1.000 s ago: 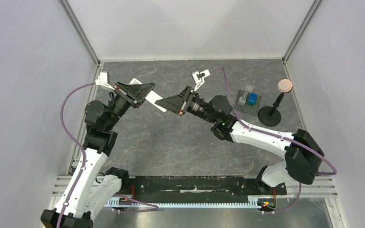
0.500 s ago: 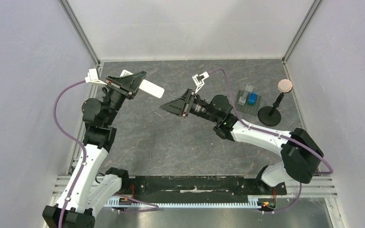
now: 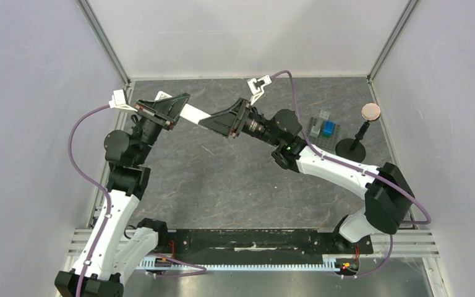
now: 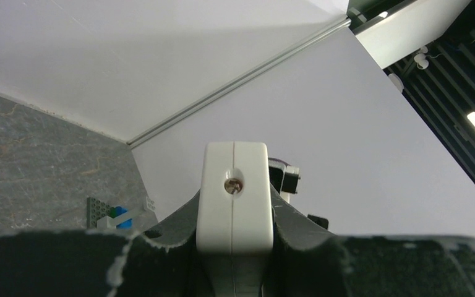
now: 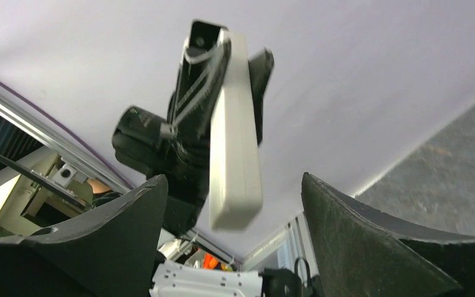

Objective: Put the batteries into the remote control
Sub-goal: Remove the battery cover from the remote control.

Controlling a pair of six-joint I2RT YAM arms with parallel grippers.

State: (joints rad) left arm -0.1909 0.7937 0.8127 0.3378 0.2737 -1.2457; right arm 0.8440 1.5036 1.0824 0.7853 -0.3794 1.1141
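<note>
My left gripper (image 3: pixel 179 108) is shut on the remote control (image 3: pixel 192 114), a slim white bar held in the air over the far left of the table. Its free end points at my right gripper (image 3: pixel 207 121). In the left wrist view the remote control's end face (image 4: pixel 234 198) with a small hole stands between my own black fingers (image 4: pixel 161 247). In the right wrist view the remote control (image 5: pixel 235 148) hangs between the wide-apart jaws of the right gripper (image 5: pixel 232 204), touching neither finger (image 5: pixel 130 229). The batteries are out of view.
Blue and grey blocks on a grey plate (image 3: pixel 323 130) sit at the far right, also seen in the left wrist view (image 4: pixel 114 213). A black stand with a round disc (image 3: pixel 370 112) rises beside them. White walls close in the table's back and sides.
The left arm carried the remote back and to the left. The right gripper drew off, opened wide, then moved up so its jaws flank the remote's free end.
</note>
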